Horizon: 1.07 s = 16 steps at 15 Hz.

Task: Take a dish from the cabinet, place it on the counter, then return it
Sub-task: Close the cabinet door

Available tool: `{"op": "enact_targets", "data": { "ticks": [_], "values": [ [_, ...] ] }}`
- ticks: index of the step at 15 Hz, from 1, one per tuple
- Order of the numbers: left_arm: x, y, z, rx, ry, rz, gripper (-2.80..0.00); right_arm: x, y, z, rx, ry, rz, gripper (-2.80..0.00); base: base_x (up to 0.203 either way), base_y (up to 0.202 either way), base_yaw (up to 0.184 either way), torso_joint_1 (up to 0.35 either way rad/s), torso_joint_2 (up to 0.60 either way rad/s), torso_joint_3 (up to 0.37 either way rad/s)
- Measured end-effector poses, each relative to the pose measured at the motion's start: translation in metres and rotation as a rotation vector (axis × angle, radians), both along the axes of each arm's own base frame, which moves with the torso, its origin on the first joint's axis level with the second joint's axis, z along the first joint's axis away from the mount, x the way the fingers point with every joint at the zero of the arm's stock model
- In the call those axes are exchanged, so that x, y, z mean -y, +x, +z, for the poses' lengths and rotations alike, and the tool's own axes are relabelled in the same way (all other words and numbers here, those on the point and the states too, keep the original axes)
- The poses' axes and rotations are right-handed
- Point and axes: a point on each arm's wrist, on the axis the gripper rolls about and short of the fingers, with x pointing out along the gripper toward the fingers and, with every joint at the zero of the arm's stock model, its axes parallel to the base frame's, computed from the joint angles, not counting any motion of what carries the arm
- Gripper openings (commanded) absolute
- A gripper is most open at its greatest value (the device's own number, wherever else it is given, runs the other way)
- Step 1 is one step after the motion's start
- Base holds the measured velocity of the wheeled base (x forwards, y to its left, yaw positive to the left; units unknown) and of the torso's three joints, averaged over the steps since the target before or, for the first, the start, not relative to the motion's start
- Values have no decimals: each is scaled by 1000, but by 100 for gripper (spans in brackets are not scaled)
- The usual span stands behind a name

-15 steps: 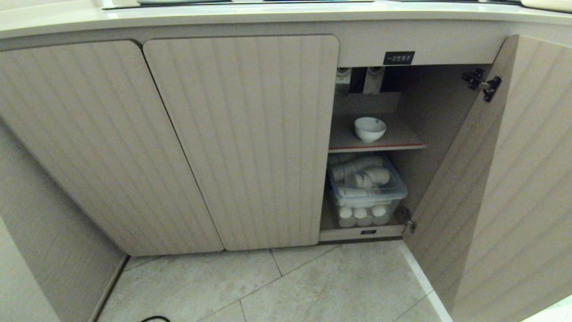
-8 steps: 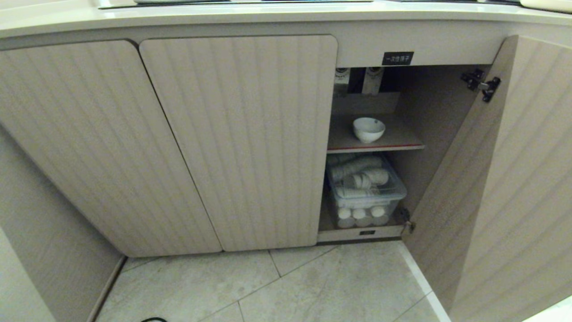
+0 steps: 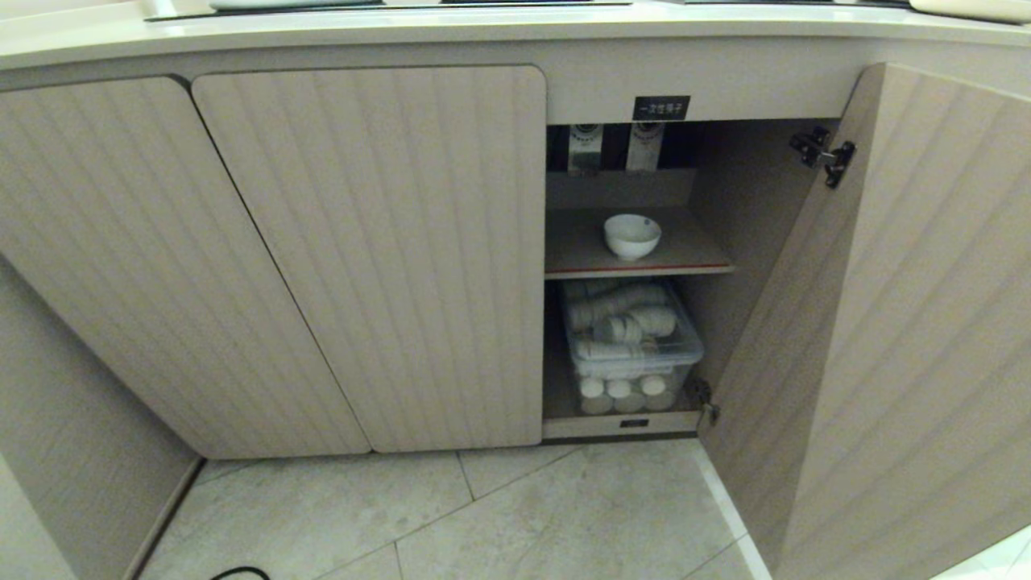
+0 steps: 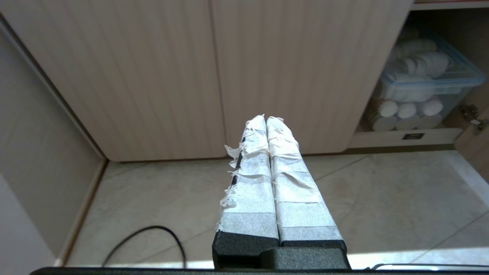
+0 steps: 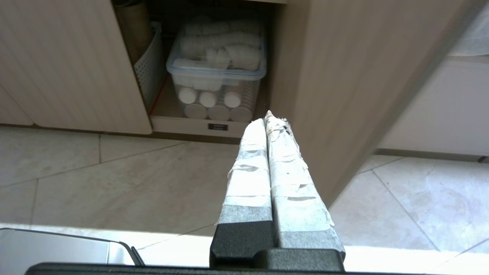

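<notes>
The dish, a small white bowl (image 3: 632, 236), stands upright on the red-edged upper shelf (image 3: 580, 256) inside the cabinet (image 3: 370, 258), whose right-hand door (image 3: 886, 322) is swung open. The cream counter (image 3: 483, 28) runs along the top of the head view. Neither arm shows in the head view. My left gripper (image 4: 266, 119) is shut and empty, held low over the floor in front of the closed doors. My right gripper (image 5: 267, 119) is also shut and empty, low over the tiles before the open compartment and close to the open door (image 5: 344, 95).
Under the shelf sits a clear lidded bin (image 3: 632, 346) packed with stacked white cups. A white slotted basket (image 5: 149, 65) stands beside it. A black cable (image 4: 153, 236) lies on the tiled floor at the left. A side wall (image 3: 48, 451) closes in on the left.
The whole head view has shifted left, so the camera has moved rightwards along the cabinet. The bowl stays on its shelf and no arm has come into view.
</notes>
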Motion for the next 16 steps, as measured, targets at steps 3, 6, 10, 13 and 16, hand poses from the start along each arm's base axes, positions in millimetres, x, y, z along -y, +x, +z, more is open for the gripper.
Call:
{"op": "enact_targets", "data": {
  "ticks": [3,6,10,13,16],
  "values": [
    [0,0,0,0,0,0,-280,0,0,0,0,0,0,-280,0,-193,10,2,2,2],
    [0,0,0,0,0,0,-280,0,0,0,0,0,0,-280,0,-89,5,1,2,1],
    [0,0,0,0,0,0,-280,0,0,0,1,0,-1,-280,0,0,0,0,0,0],
    [0,0,0,0,0,0,-280,0,0,0,0,0,1,-280,0,0,0,0,0,0],
    [0,0,0,0,0,0,-280,0,0,0,0,0,0,-280,0,0,0,0,0,0]
  ]
}}
